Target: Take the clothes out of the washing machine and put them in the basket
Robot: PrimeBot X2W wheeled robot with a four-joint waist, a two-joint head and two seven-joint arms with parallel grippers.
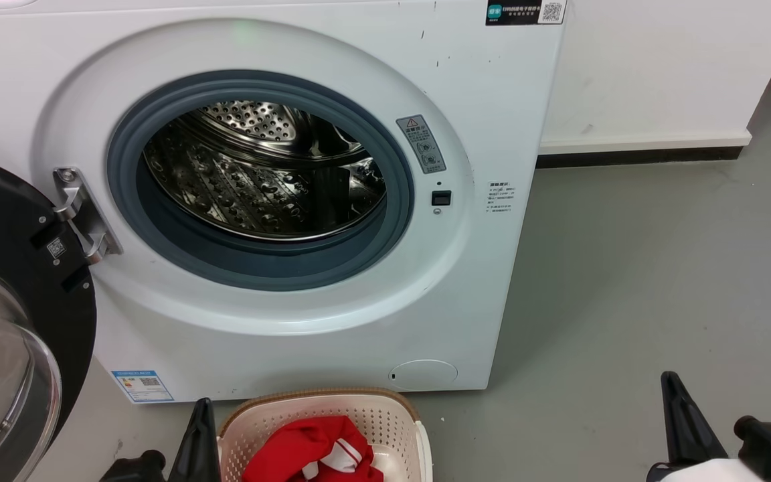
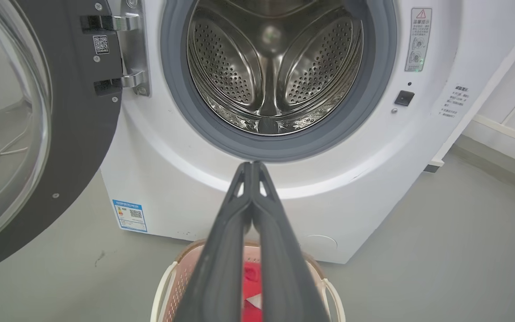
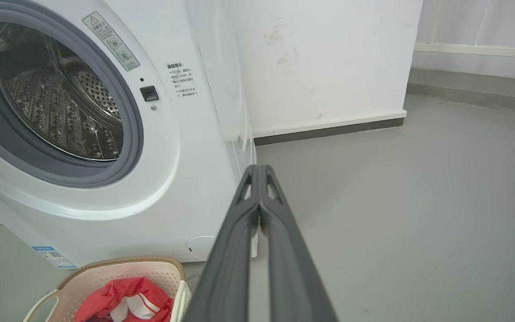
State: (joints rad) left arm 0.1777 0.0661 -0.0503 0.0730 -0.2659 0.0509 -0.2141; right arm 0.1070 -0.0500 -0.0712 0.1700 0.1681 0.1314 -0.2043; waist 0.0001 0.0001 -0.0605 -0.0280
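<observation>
The white washing machine (image 1: 332, 321) stands with its porthole door (image 1: 17, 314) swung open to the left. Its steel drum (image 1: 258, 167) shows bare metal, with no fabric visible in it (image 2: 275, 67). Red clothes (image 1: 312, 448) with white trim lie in the cream basket (image 1: 392, 415) on the floor in front of the machine (image 3: 123, 299). My left gripper (image 1: 201, 408) is shut and empty just left of the basket, above it in its wrist view (image 2: 252, 166). My right gripper (image 1: 670, 381) is shut and empty over the floor at the right (image 3: 257, 169).
Grey floor (image 1: 660, 268) stretches to the right of the machine up to a white wall with a dark skirting (image 1: 640, 157). The open door juts out at the left, close to my left arm.
</observation>
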